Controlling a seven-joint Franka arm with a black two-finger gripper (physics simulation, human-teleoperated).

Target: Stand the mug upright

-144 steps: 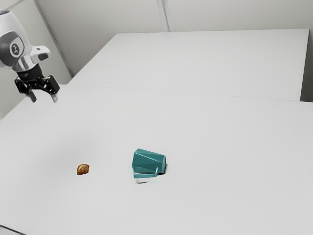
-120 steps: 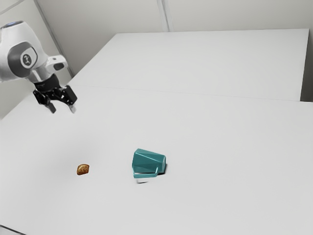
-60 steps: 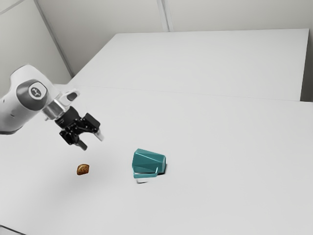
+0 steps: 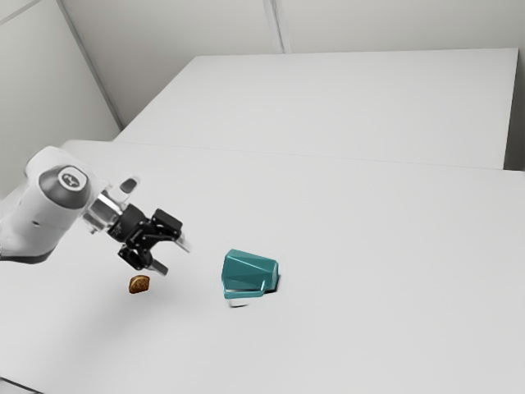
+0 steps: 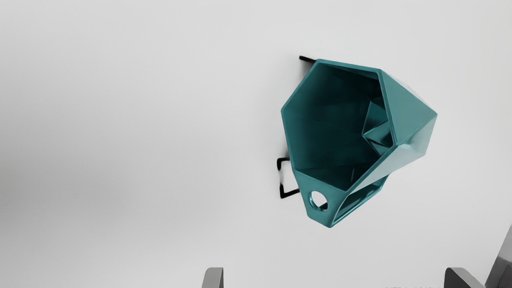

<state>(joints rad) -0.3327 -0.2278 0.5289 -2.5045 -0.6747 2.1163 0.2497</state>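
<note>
Mug (image 4: 248, 271), teal and faceted, lies on its side on the white table (image 4: 353, 328), well out from the table's far edge. Its mouth faces the exterior view's left, and its narrower base points to that view's right. The handle (image 4: 244, 294) sticks out from the side nearer the exterior camera. Thin dark shadow lines run on the table beside the mug.

The tabletop is smooth and pale, with a softly shaded patch. Beyond it, past a faint seam, spreads another flat white surface (image 4: 353, 107). Plain light-grey walls (image 4: 180, 49) stand behind, meeting in a corner at the exterior view's left. A brown lump (image 4: 139, 284) sits on the table, on the mug's mouth side and apart from it.

The wrist view looks into the mug's mouth: the inner walls are dark teal, going down to a faceted bottom. A round hole pierces the handle near the rim.

The gripper (image 4: 175, 258) hangs above the table between lump and mug, near both, its fingers (image 5: 214, 278) wide apart and clear of the mug.
</note>
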